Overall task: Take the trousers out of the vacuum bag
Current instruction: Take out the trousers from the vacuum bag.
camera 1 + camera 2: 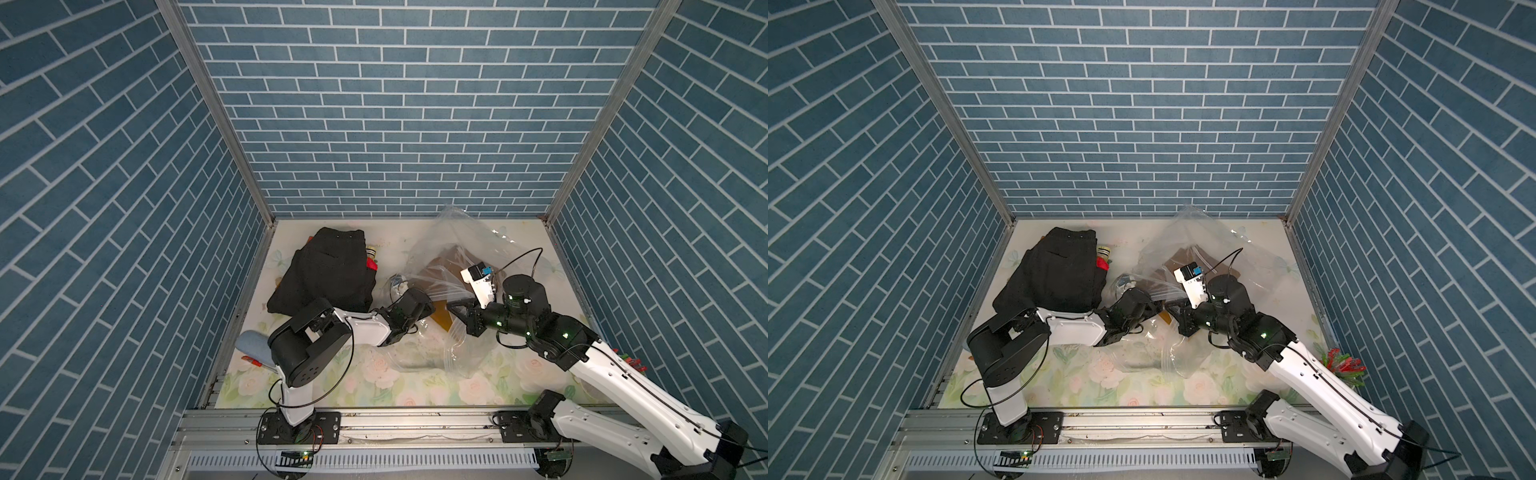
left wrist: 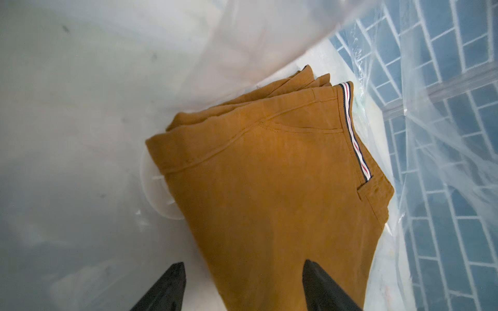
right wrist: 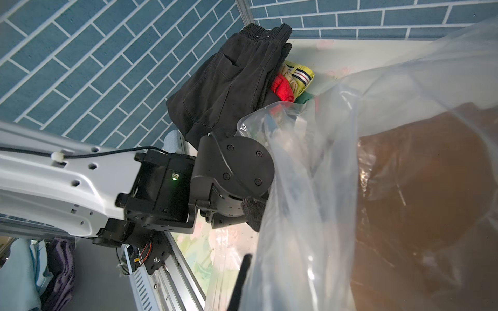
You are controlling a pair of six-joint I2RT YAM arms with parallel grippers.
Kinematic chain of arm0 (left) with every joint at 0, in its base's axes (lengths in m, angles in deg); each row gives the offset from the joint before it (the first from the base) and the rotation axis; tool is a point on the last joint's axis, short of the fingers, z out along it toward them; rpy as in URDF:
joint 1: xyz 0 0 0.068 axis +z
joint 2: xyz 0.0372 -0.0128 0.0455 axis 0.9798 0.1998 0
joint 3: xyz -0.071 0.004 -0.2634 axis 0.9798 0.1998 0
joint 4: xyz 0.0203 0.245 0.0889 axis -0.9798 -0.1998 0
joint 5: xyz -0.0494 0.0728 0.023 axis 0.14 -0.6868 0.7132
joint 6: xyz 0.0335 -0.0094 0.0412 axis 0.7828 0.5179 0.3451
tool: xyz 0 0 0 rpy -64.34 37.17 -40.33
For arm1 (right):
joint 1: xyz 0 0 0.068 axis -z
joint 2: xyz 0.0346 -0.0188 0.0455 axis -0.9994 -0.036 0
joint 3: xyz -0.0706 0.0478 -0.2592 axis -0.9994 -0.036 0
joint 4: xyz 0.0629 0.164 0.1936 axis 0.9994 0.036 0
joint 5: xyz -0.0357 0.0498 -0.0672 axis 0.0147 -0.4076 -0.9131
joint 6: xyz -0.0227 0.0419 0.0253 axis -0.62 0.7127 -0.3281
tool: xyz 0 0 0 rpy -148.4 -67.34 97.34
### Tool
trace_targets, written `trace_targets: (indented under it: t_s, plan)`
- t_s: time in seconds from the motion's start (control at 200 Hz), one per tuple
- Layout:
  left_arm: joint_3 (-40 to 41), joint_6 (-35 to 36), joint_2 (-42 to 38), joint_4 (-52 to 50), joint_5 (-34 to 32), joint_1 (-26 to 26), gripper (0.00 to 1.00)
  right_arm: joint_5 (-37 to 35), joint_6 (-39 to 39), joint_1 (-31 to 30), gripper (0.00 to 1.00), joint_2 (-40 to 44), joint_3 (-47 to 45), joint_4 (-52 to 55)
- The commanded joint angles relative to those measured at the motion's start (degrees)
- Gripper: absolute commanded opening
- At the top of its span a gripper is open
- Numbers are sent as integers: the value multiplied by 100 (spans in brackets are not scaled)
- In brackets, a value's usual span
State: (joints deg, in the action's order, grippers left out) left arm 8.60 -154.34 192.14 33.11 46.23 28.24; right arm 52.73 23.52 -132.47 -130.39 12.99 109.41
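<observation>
Top views
- Pile (image 1: 324, 270): black trousers are lying on top, outside the bag, at the far left of the table (image 1: 374, 382); red and striped-yellow cloth is showing at the pile's right edge (image 1: 1102, 259).
- Bag (image 1: 457, 249): it is being held up and open at the table's middle and right; its mouth is turned toward the arms.
- Brown trousers (image 1: 440, 268): they are seen through the plastic, inside the bag; judged the one pair not yet taken out.
- Left gripper (image 1: 415, 303): it is being pushed into the bag mouth; its jaws are hidden here by plastic.
- Right gripper (image 1: 457, 309): it is being kept at the bag's edge, jaws together; a fold of plastic is judged to be pinched, though the contact is not clearly shown.

Left wrist view
- Left gripper (image 2: 244, 285): the jaws are standing apart, nothing between them being clamped.
- Brown trousers (image 2: 269, 194): they are lying folded inside the bag, just ahead of the jaws; the near edge is reaching between the two fingers (image 2: 320, 288), closer to one of them; contact cannot be told.
- Valve (image 2: 159, 194): it is partly covered by the trousers.

Right wrist view
- Bag (image 3: 310, 215): plastic is being drawn across the view beside one dark finger (image 3: 241, 282); the second finger is hidden.
- Brown trousers (image 3: 431, 202): they are showing as a dark mass behind the plastic.
- Pile (image 3: 231, 80): black, red, yellow and green garments are already stacked outside.

Progress
- Done: most pairs are out.
- Left: the brown pair is to be gripped and drawn out.
</observation>
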Motion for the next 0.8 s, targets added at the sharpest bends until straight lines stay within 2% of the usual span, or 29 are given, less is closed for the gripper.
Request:
trace_targets:
  t_s: [0.0, 0.33, 0.6, 0.7, 0.795]
  plan:
    - [-91, -222, 255, 173, -190, 216, 72, 28, -148, -47, 0, 93, 48, -283]
    - [-65, -541, 683, 959, -546, 354, 67, 49, -175, -56, 0, 145, 13, -264]
    - [-40, -584, 1077, 1716, -414, 477, 62, 58, -210, -67, 0, 250, 39, -150]
    - [-25, -549, 1179, 2006, -326, 519, 54, 49, -218, -68, 0, 264, 27, -132]
    - [-124, -238, 1239, 2098, -269, 531, 39, -54, -218, -75, 0, 253, -21, -113]
